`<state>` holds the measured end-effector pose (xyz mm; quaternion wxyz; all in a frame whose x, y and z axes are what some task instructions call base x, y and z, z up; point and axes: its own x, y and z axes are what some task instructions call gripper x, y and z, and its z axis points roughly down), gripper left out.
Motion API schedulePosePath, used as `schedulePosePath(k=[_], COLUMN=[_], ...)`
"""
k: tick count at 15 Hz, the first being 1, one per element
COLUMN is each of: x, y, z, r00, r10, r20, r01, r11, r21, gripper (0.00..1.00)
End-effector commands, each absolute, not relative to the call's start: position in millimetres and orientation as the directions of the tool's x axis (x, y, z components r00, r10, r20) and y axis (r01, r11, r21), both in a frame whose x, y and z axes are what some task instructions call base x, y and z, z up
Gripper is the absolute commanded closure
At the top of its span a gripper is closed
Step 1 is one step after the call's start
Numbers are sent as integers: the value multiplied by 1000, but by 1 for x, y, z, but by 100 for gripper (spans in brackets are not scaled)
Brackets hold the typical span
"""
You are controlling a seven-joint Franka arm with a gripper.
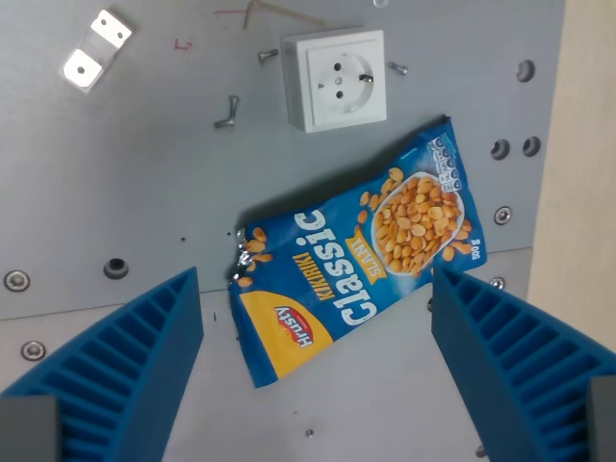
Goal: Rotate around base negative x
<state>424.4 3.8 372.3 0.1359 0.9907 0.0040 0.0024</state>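
Gripper [318, 356] spread wide above a peanut bag [361, 250].
Blue ribbed fingers [125, 371] flank the bag without touching; it lies flat, diagonal, mid-table [144, 192], below a white wall socket [337, 79].

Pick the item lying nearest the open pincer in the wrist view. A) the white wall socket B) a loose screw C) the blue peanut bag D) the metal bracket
C: the blue peanut bag lies partly between the two blue fingers of the open pincer, while the white wall socket and metal bracket sit farther up the plate.
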Motion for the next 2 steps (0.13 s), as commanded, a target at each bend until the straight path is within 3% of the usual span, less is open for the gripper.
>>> schedulePosePath(k=[1,2], x=[423,423], y=[6,6], z=[375,375], r00=[1000,1000], r10=[-17,-17], r20=[1,0], r01=[-15,-15], r11=[-877,-870], r21=[481,493], gripper=[0,0])
